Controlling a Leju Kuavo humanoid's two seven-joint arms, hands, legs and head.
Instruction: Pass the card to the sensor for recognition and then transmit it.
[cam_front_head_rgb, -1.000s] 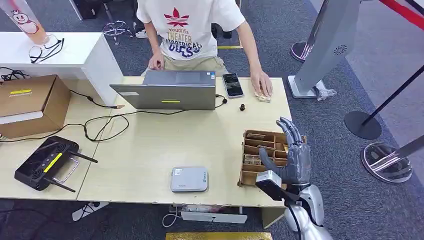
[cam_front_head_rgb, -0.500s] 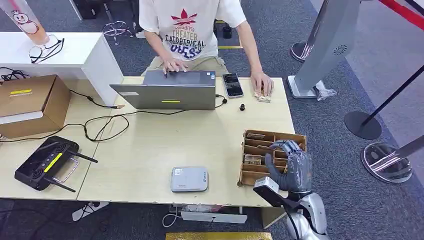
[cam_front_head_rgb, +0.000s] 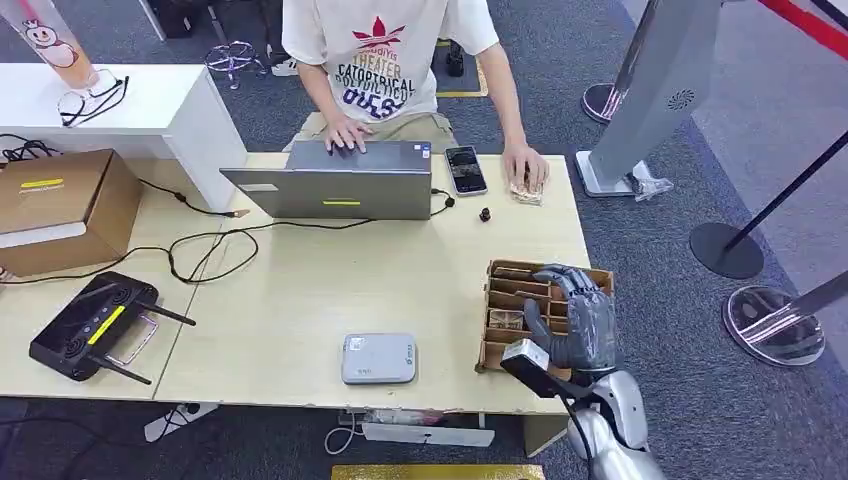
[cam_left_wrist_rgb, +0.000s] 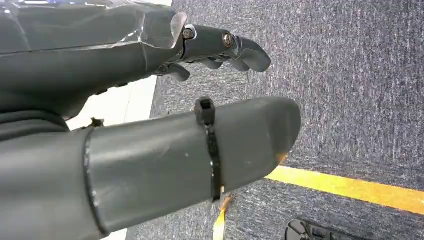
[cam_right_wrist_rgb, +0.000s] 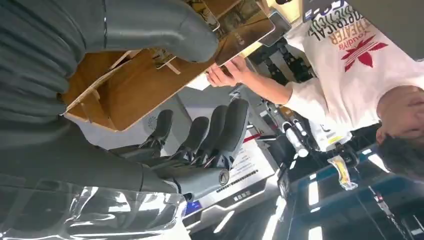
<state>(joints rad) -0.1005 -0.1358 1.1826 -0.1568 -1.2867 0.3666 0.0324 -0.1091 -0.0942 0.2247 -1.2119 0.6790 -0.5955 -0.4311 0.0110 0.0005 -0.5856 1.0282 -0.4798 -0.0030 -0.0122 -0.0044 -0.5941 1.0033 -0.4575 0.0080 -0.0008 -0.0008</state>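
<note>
The table (cam_front_head_rgb: 300, 290) is pale wood. A person (cam_front_head_rgb: 385, 50) sits at the table's far edge, one hand on a grey laptop (cam_front_head_rgb: 340, 190) near that edge and the other hand (cam_front_head_rgb: 527, 165) on a few loose cards (cam_front_head_rgb: 522, 193) at the table's far right corner. A brown carton (cam_front_head_rgb: 60, 205) sits at the table's left end, and a black controller (cam_front_head_rgb: 90, 325) lies at its near left corner. A wooden card tray (cam_front_head_rgb: 510, 285) with slots stands at the table's near right corner.

The right hand (cam_front_head_rgb: 575, 325) is over the tray. Its fingers (cam_right_wrist_rgb: 220, 125) reach out above the tray and its thumb (cam_right_wrist_rgb: 165, 25) is over the slots. I cannot tell whether it is pinching a card.

The left hand (cam_left_wrist_rgb: 150, 125) hangs off the table over grey carpet, holding nothing, with its fingers loose and apart from the thumb.

The grey sensor (cam_front_head_rgb: 378, 358) lies at the table's near edge, left of the tray and well apart from it. A phone (cam_front_head_rgb: 465, 170) lies at the table's far edge. The cards (cam_front_head_rgb: 505, 319) for the task sit in the tray's slots
</note>
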